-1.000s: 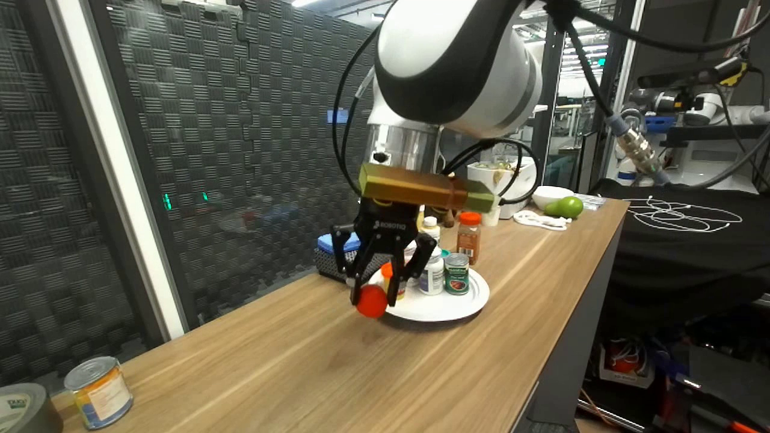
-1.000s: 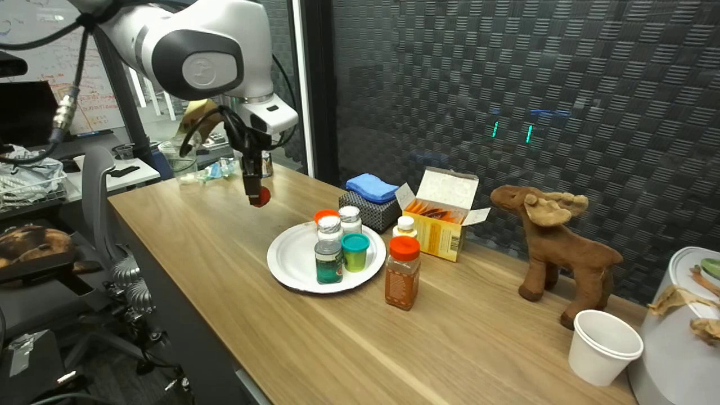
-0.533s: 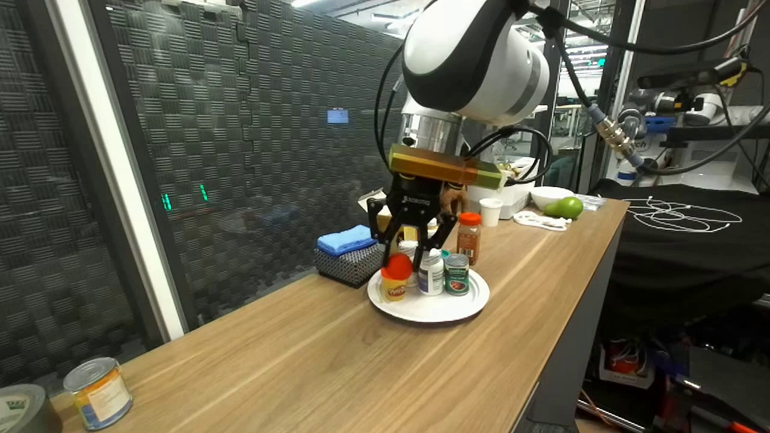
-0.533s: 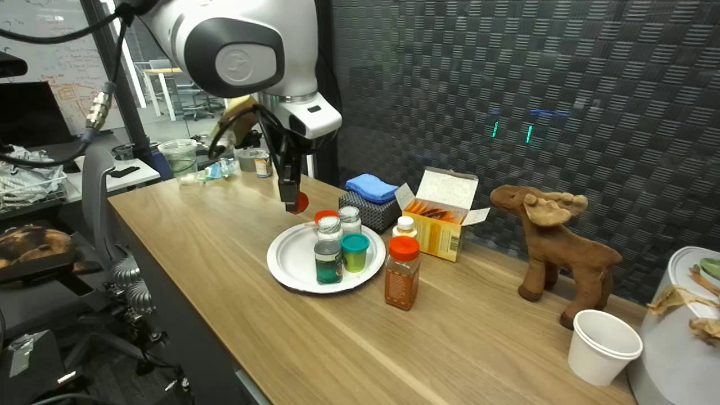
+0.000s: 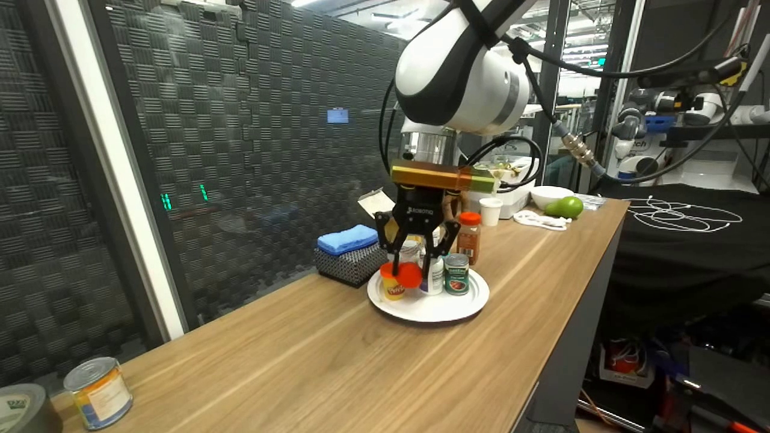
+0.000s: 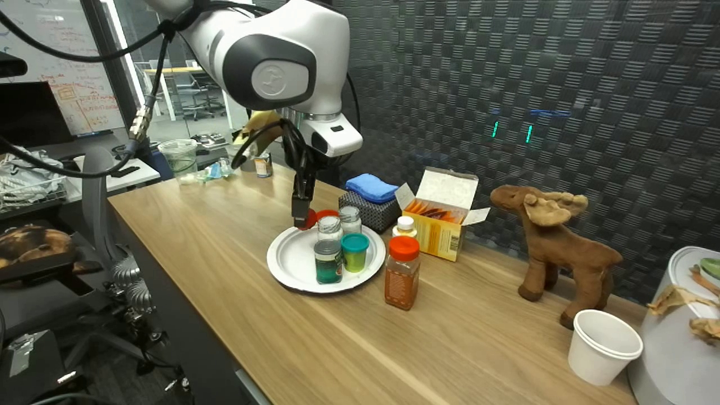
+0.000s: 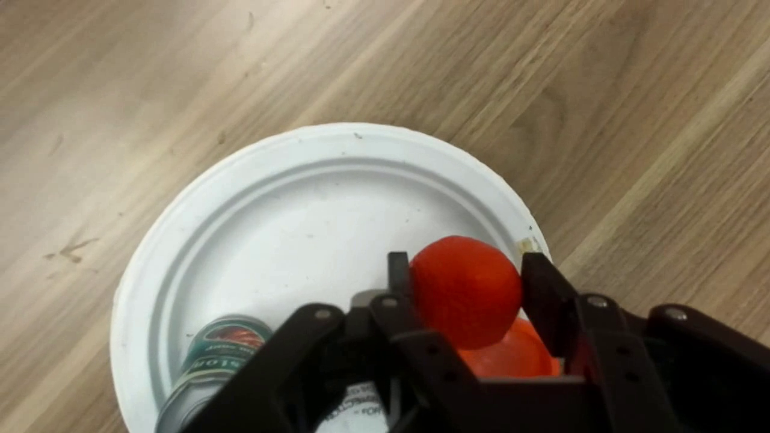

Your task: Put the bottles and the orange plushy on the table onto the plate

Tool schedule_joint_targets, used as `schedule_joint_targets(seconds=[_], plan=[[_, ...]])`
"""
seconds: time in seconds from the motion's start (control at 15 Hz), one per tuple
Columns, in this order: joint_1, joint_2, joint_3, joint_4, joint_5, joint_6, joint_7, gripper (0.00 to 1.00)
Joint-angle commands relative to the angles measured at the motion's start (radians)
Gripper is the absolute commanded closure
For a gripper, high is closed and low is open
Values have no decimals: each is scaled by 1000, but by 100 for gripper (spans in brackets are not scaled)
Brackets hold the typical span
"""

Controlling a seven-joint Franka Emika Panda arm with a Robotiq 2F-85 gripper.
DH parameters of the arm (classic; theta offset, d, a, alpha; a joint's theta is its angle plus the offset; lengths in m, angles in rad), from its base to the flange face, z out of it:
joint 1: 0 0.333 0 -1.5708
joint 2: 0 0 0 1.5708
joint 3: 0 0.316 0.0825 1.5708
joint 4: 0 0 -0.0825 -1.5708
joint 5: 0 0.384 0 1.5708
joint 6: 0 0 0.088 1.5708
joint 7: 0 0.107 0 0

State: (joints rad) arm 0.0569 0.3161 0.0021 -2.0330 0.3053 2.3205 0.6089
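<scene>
Currently gripper (image 7: 466,279) is part-closed, pinching the red ball (image 7: 466,294) over the plate (image 7: 361,141). White bottles (image 6: 330,230) and green-lidded jar (image 6: 355,257) sit on it; red-capped bottle (image 6: 401,284) stands beside it on the table (image 6: 236,264).

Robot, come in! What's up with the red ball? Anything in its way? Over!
Tool closed on red ball. Held over the plate, not set down. Orange-lidded tub close by; can't tell if touching.

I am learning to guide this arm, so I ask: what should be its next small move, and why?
Probably shift the red ball sideways over bare plate: the gripper holds it, and in the wrist view it hides part of the orange lid, so lowering here might bump that lid.
</scene>
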Motion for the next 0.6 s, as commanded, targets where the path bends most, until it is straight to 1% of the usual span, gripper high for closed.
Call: schedule_joint_targets(seconds=[0.0,0.53], plan=[[1,42,-4,70,2,-69,15,75],[11,102,-6,124,-6,-125,23,75]])
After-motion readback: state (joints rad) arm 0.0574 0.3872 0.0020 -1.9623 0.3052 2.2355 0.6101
